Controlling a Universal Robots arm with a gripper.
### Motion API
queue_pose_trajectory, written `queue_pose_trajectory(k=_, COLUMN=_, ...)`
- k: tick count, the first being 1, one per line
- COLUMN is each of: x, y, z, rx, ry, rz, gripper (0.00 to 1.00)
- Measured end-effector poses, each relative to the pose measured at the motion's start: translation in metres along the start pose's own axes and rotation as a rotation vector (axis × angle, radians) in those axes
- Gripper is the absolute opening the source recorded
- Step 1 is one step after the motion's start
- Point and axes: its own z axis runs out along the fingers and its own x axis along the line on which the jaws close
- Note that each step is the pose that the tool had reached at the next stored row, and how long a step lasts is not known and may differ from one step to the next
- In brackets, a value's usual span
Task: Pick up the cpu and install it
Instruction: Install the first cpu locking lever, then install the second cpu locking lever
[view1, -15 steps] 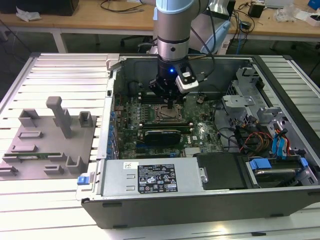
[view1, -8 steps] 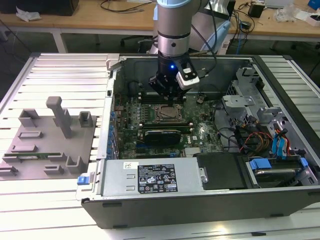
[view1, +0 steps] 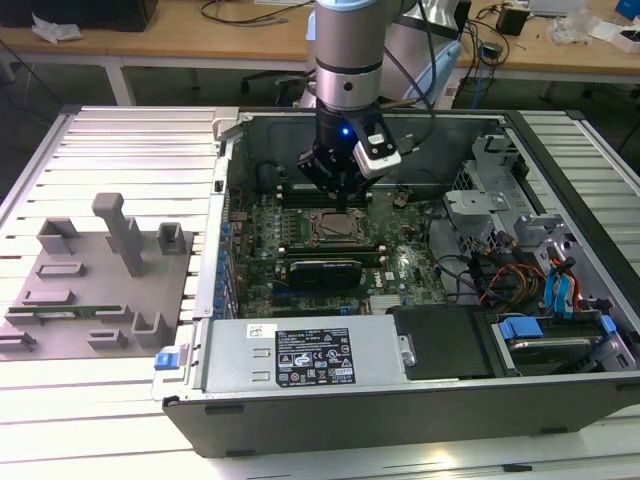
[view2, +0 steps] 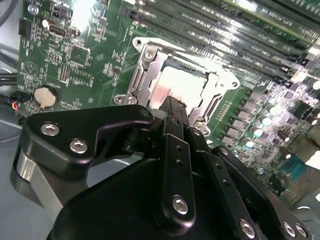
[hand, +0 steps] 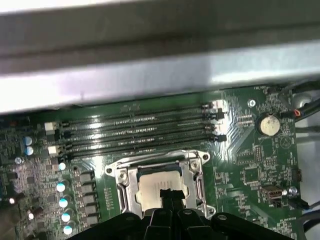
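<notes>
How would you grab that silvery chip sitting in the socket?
Probably by two opposite edges of the cpu, coming straight down from above: it lies flat, sunk within the socket frame, so its sides are walled in.

An open computer case (view1: 420, 425) sits on a slatted table (view1: 100, 420). A tray (view1: 75, 345) of upright fixtures lies beside it on the exterior view's left. Inside the case the motherboard (view1: 265, 215) lies flat, with the power supply (view1: 300, 355) in front and drive bays (view1: 540, 300) to the exterior view's right. The cpu (hand: 152, 185) lies in the mid-board socket (hand: 122, 187), with the gripper (view1: 340, 205) directly above and memory slots (hand: 140, 132) alongside.
</notes>
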Motion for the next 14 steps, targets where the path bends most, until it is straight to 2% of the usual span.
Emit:
queue_pose_trajectory(k=1, x=0.0, y=-0.004, z=0.0002, rx=0.0001, ry=0.0001, rz=-0.001, gripper=0.11)
queue_pose_trajectory(k=5, x=-0.0003, y=-0.0111, z=0.0006, rx=-0.0002, ry=-0.0001, rz=-0.002, gripper=0.11)
queue_pose_trajectory(k=6, x=-0.0009, y=-0.0116, z=-0.0077, rx=0.0, ry=0.0, rz=-0.002, gripper=0.11)
queue_pose_trajectory(k=7, x=-0.001, y=-0.0117, z=-0.0093, rx=-0.0001, ry=0.0, rz=-0.002, gripper=0.11)
queue_pose_trajectory(k=14, x=-0.001, y=-0.0117, z=-0.0093, rx=-0.0001, ry=-0.0001, rz=-0.003, gripper=0.11)
